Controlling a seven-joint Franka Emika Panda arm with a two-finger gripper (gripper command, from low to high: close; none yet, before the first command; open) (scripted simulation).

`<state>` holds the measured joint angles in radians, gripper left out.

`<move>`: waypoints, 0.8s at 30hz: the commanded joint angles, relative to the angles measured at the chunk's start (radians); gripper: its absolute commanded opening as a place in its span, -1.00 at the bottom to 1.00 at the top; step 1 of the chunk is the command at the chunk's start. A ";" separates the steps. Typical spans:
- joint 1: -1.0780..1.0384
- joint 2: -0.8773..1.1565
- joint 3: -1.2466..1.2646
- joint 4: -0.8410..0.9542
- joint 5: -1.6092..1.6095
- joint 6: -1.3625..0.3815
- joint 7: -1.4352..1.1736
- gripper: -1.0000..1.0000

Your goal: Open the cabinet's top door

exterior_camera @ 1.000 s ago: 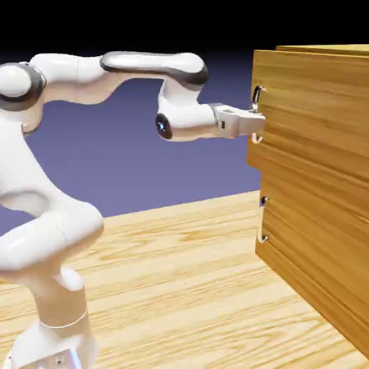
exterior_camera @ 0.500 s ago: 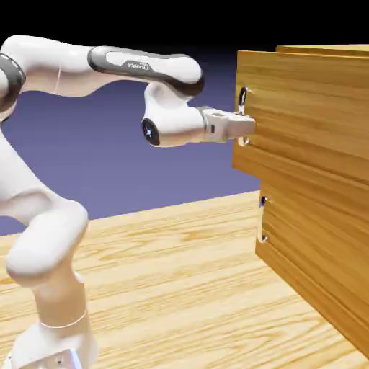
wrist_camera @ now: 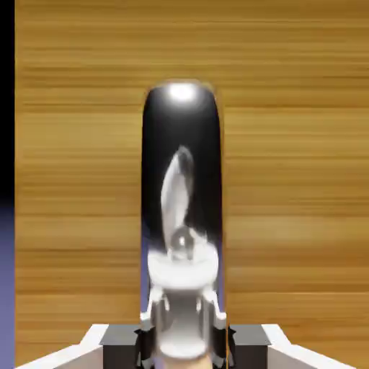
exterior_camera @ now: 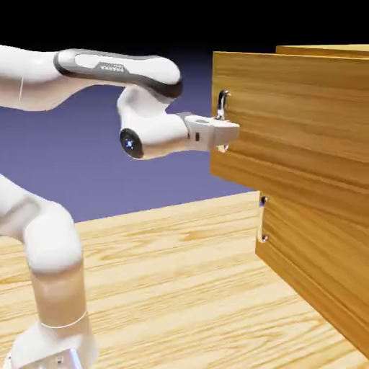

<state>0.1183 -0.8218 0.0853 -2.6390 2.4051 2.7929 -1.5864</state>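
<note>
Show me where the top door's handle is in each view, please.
Exterior view: the handle stands upper middle, at the top door's left edge, where the hand meets it.
Hand view: the handle fills the centre, a dark upright bar.
Shared landmark: the door's wood grain behind it.

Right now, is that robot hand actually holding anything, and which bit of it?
Yes. The fingers are closed on the dark metal handle of the top door, gripping the bar's lower part; the door stands pulled out from the cabinet.
</note>
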 commanded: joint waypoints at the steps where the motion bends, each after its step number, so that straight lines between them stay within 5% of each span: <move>1: 0.025 -0.026 -0.027 -0.019 -0.044 0.003 0.025 -1.00; 13: 0.209 -0.317 -0.262 -0.198 -0.566 0.040 0.352 -1.00; 24: 0.074 -0.526 -0.388 -0.321 -1.044 -0.171 0.702 -1.00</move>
<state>0.1921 -1.3477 -0.3026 -2.9598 1.3620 2.6206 -0.8840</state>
